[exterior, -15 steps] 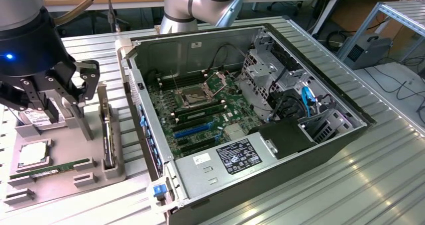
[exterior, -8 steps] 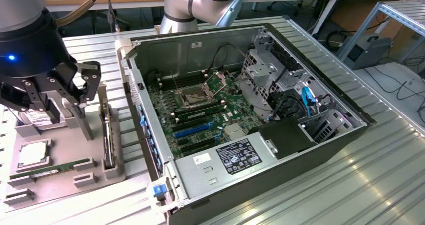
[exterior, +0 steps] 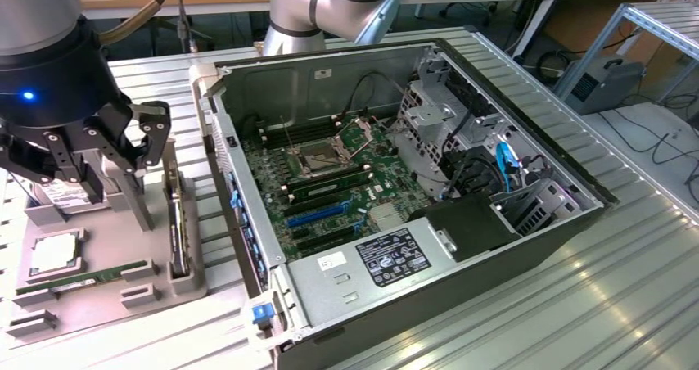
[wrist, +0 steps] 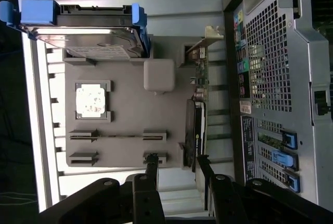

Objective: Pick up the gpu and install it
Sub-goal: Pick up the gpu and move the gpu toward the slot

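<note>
The gpu (exterior: 175, 214) stands on its long edge in a slot of the grey holder (exterior: 98, 309), on the side next to the open computer case (exterior: 525, 247). In the wrist view the gpu (wrist: 196, 117) shows edge-on as a thin dark card with a green board and a silver end bracket. My gripper (exterior: 131, 157) hangs above the holder, close to the card's end without the bracket. It is open, with nothing between its black fingers (wrist: 152, 164). One finger sits roughly in line with the card's edge, and the gripper (wrist: 177, 161) does not touch the card.
The holder (wrist: 130, 109) also carries a hard drive (wrist: 86, 31) in blue rails, a square processor (wrist: 91, 100) and a slim RAM stick (wrist: 118, 136). Inside the case lies the green motherboard (exterior: 327, 182) with blue and black slots. Ribbed metal table (exterior: 568, 321) surrounds everything.
</note>
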Available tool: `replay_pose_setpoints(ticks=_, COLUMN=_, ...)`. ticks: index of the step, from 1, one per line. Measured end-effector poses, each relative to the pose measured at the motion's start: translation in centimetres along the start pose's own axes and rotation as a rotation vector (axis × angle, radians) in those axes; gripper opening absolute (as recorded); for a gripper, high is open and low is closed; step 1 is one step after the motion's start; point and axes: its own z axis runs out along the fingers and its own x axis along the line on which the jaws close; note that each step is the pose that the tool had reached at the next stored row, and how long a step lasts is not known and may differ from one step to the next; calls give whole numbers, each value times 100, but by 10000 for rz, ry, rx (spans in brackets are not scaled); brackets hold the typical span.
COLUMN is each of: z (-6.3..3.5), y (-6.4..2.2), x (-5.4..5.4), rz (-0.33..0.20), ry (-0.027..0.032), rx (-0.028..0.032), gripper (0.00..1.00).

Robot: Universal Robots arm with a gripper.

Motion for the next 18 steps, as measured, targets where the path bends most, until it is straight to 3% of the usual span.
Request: replay_pose_setpoints(ticks=18, z=33, y=0, x=-21, rz=0, ry=2, rx=3, gripper=42)
